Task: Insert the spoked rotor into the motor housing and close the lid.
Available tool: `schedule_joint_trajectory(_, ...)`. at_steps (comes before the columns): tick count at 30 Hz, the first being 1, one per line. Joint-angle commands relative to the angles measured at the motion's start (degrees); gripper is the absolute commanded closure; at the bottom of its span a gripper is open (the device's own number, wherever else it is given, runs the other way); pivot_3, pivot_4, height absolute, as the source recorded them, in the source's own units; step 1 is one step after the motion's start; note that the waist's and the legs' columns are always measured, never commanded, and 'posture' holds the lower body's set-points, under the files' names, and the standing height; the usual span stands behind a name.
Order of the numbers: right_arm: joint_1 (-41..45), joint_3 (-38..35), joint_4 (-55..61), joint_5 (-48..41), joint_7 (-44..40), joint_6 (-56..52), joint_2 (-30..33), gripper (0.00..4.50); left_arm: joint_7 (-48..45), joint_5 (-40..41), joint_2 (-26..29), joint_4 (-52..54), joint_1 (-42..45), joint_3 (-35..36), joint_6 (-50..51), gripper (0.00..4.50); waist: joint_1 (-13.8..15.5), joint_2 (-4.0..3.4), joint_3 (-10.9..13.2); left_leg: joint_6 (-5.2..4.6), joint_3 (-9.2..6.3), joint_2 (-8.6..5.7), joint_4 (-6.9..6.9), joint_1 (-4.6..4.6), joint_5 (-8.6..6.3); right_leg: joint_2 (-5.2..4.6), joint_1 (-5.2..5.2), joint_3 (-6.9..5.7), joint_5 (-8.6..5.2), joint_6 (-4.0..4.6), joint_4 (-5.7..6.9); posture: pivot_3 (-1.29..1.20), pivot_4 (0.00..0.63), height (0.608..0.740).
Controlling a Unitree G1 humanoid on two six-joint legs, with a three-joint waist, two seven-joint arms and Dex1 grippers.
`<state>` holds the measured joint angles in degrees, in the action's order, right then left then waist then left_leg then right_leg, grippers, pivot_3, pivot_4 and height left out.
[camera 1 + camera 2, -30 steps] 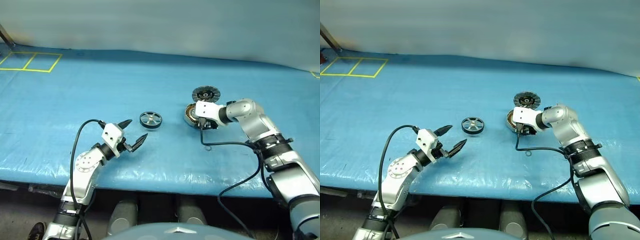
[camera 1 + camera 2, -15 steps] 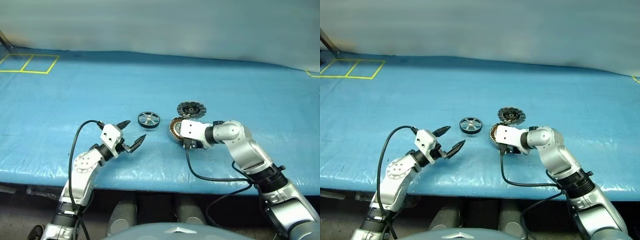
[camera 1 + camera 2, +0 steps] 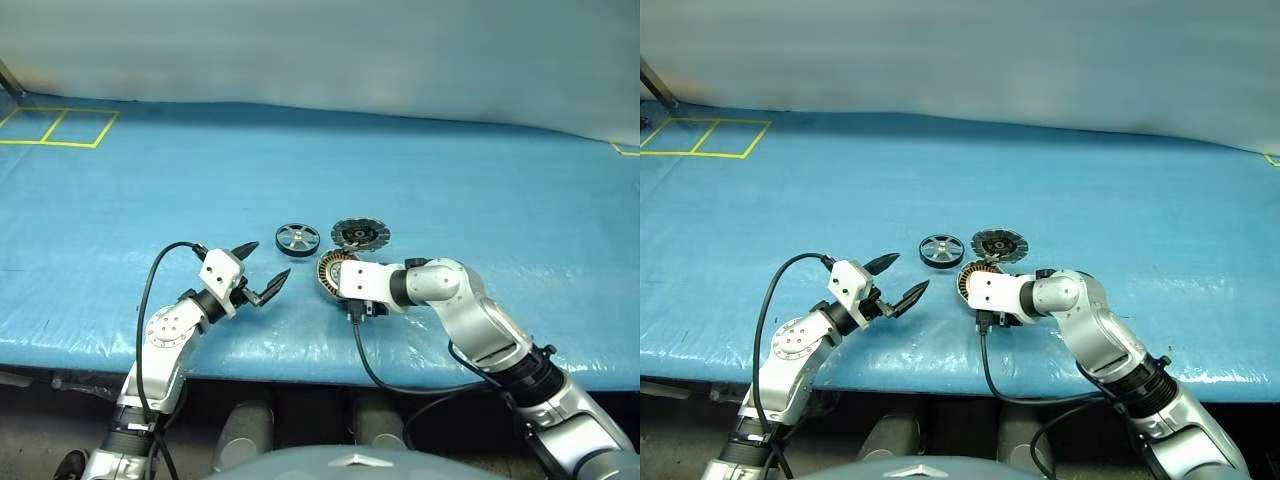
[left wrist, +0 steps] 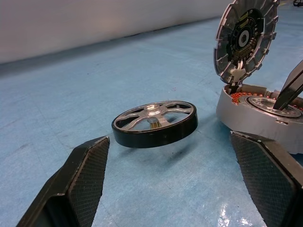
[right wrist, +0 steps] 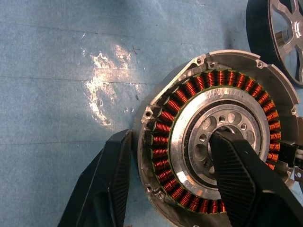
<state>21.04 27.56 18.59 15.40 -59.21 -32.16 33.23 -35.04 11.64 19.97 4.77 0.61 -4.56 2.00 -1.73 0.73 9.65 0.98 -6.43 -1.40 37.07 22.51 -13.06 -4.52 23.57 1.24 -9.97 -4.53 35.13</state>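
While the right gripper is clamping the rim of the motor housing — one finger inside, one outside — the lid is standing tilted open at the back edge of the housing and the spoked rotor is lying just left of it; the left gripper is hanging wide open, left of the housing.

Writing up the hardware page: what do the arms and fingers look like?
Both arms are silver-grey metal with black joint rings and round motor caps. Each wrist carries a white block: left gripper, right gripper. The fingers are black, tapered, with cross-hatched textured pads. A loose black cable loops from each wrist back along the arm.
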Motion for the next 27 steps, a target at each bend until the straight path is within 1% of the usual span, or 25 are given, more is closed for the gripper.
schedule_joint_trajectory(1,-0.82,1.76,-0.09,-0.93,-0.1,-1.34,-0.55,1.29,0.17,0.26,0.28,2.7,-0.18,0.77,-0.47,0.06,0.1,-0.01,0.0,0.0,0.0,0.0,0.0,0.0,0.0,0.0,0.0,0.0,0.0,0.0,0.0,0.0,0.15,0.74)
schedule_joint_trajectory(5,-1.59,-0.28,2.81,-2.8,1.67,-1.99,-1.78,0.01,0.34,0.2,0.29,2.8,-0.29,0.81,-0.44,0.06,0.4,-0.01,0.0,0.0,0.0,-0.01,0.0,0.04,0.0,-0.01,0.02,0.0,0.0,0.0,-0.03,0.0,0.15,0.74)
schedule_joint_trajectory(13,-4.39,-7.05,12.61,-9.69,4.2,-6.5,-2.67,0.01,-0.59,0.43,-0.05,2.35,0.57,-0.32,-0.04,0.06,0.47,-0.03,0.02,0.0,-0.01,-0.01,-0.02,0.11,0.0,-0.01,0.09,-0.01,0.0,0.0,-0.03,0.0,0.15,0.74)
schedule_joint_trajectory(18,-7.34,-15.63,15.73,-14.22,10.06,-9.38,-4.87,0.01,-2.24,0.92,-0.48,1.59,1.78,-1.26,-0.07,0.06,0.96,-0.02,0.02,0.0,-0.02,-0.02,-0.01,0.12,0.0,-0.02,0.08,-0.03,0.0,0.0,-0.04,0.0,0.15,0.74)
schedule_joint_trajectory(22,-14.31,-21.48,14.94,-13.62,14.02,-9.67,-1.46,0.01,-4.15,2.02,-0.69,1.44,2.25,-1.59,-0.1,0.06,1.29,0.0,0.01,0.0,-0.03,-0.04,-0.01,0.16,-0.01,-0.05,0.06,-0.04,0.0,0.0,-0.1,0.0,0.15,0.74)
schedule_joint_trajectory(25,-21.56,-29.96,14.8,-18.09,14.54,-7.79,-1.38,0.01,-5.25,2.55,-0.63,1.3,2.32,-1.42,-0.18,0.06,1.26,0.0,0.01,-0.01,-0.02,-0.06,-0.06,0.22,-0.02,-0.07,0.11,-0.05,-0.01,0.0,-0.16,0.0,0.15,0.74)
schedule_joint_trajectory(27,-24.51,-33.99,14.01,-20.45,15.31,-6.34,-2.24,0.01,-5.62,2.55,-0.6,0.84,2.46,-1.29,-0.39,0.06,1.07,-0.02,0.02,-0.01,-0.02,-0.04,-0.09,0.2,-0.02,-0.07,0.11,-0.04,-0.01,0.01,-0.15,0.0,0.15,0.74)
